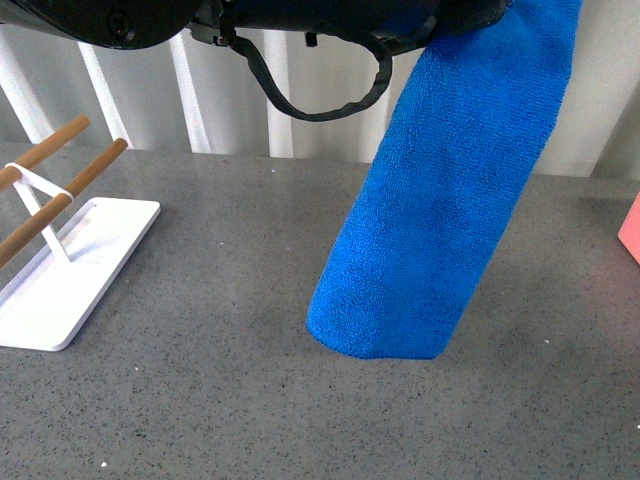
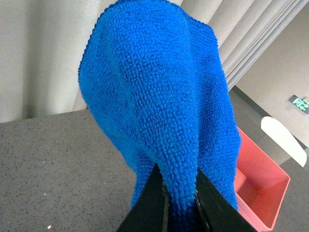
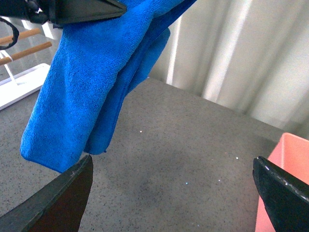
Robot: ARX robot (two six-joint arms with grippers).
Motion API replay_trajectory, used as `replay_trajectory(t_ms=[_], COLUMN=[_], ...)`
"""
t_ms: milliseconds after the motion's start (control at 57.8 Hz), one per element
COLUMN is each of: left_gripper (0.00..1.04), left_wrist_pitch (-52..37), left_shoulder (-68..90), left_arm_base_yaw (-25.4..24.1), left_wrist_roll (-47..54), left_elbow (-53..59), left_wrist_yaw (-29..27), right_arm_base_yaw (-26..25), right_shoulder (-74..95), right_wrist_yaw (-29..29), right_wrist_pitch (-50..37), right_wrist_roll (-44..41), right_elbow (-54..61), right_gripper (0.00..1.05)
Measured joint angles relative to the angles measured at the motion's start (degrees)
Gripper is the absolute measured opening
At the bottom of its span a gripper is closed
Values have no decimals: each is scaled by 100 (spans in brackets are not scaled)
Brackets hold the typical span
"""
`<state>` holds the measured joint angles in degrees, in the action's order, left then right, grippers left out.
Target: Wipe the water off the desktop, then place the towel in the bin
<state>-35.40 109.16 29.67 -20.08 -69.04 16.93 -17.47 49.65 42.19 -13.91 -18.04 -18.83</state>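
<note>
- The fingers (image 2: 152,205) of the left gripper (image 2: 181,195) are clamped tight on a fold of the towel (image 2: 154,96), pinching it from both sides high above the desktop (image 1: 200,400).
- The fingers (image 3: 63,198) of the right gripper (image 3: 172,159) stand wide apart with nothing between them, also above the desktop and lower than the towel's held end.
- The towel hangs down from the left gripper in a long, loosely doubled strip over the middle of the desktop. Whether its lower end touches the desktop I cannot tell.
- A white tray (image 1: 70,280) with two wooden rods (image 1: 45,150) stands on the desktop's left part.
- The bin (image 2: 263,186) stands open-topped at the desktop's right side, well apart from the tray.
- Pale pleated panels (image 2: 38,48) rise behind the desktop's far edge.
</note>
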Motion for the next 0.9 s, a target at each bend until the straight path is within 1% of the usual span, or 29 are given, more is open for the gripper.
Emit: replay_trajectory(t_ms=[87,208,294,485,900], left_gripper=[5,5,5,5,5], left_wrist_pitch=[-2,-46,-66,-66,-66], left_shoulder=[0,0,0,0,0], left_arm_base_yaw=[-4,-2,9,146,354], left_wrist_roll=[-87,-234,-352,-494,-710], left_elbow=[0,0,-2,-35,-74], left_wrist_yaw=[20,48,50,63,59], right_arm_base_yaw=[321,866,1235,1799,2297], right_shoulder=[1104,2225,2667,3200,4238], right_wrist_yaw=[46,146,186,160,-170], right_wrist_pitch=[-911,-1759,-2205,-2632,-2844], right_wrist_roll=[-17,238,446,737,1014], right_elbow=[-103,-291,-411,-776,-1504], right_gripper=[98,98,98,98,98])
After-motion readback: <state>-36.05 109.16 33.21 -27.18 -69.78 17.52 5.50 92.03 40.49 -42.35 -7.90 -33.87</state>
